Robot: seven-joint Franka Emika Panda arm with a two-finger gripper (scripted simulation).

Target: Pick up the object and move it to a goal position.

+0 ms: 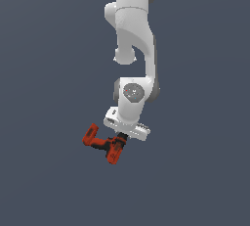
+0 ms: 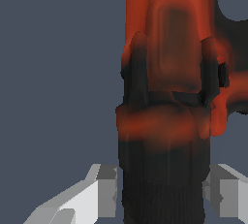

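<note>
Wrist view: the drill [image 2: 167,97] is pinched between the fingers [image 2: 104,194] of the hand [image 2: 164,194]. Its long axis is seen running away from the hand [image 1: 121,139], toward the exterior view's left.

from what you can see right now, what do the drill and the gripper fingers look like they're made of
Drill: looks like matte red-orange and black plastic, with no shine; fine ridges at its black end may be rubbery grip. Fingers: flat pale grey, blocky and unshaded, plastic or painted metal, hard to tell in this render.
</note>
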